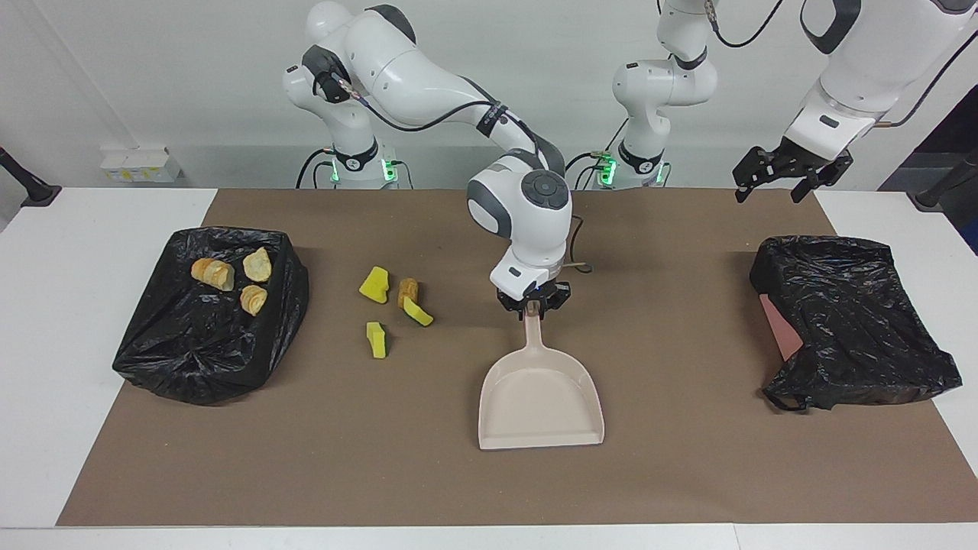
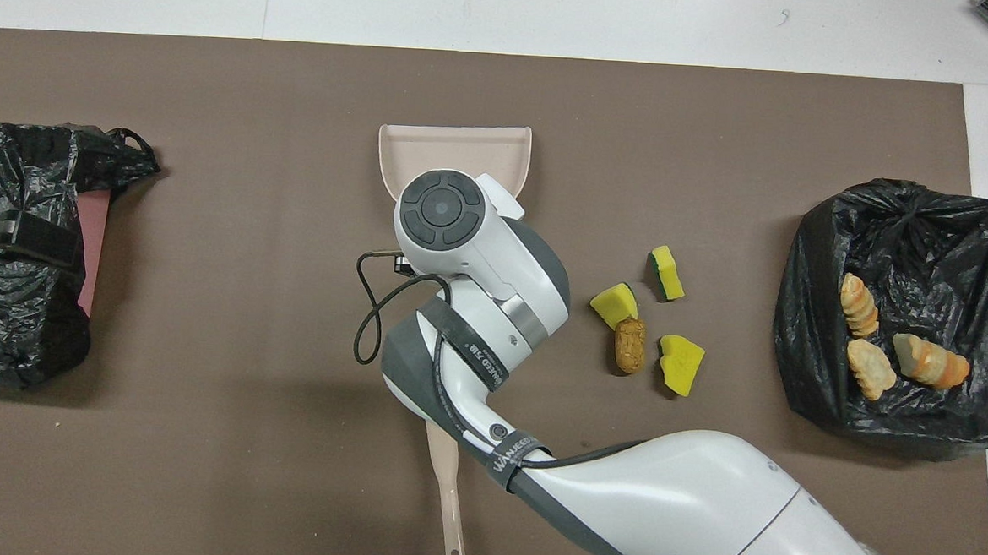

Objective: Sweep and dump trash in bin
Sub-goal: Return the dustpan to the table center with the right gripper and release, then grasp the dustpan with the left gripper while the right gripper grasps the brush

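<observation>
A brown mat (image 1: 306, 473) is spread over the white table (image 1: 76, 305). A beige dustpan (image 1: 541, 397) is laid flat on the mat near its middle, handle toward the robots; the handle's tip is met by the right gripper (image 1: 533, 304), though whether its fingers are clamped on the handle or parted cannot be told. The left gripper (image 1: 787, 174) is held idle in the air with fingers spread, over the mat's side at the left arm's end. Trash on the mat, beside the dustpan toward the right arm's end: three yellow spongy wedges (image 1: 374, 284) (image 1: 418, 312) (image 1: 375, 339) and one brown crusty lump (image 1: 408, 289), the lump touching one wedge. Three tan-orange bread-like chunks (image 1: 212, 273) (image 1: 257, 265) (image 1: 253, 299) are lodged in the black-bagged bin (image 1: 206, 344) at the right arm's end. A second black-bagged bin (image 1: 848, 321) is placed at the left arm's end. In the overhead view, a brush handle (image 2: 446, 495) is seen partly under the right arm.
</observation>
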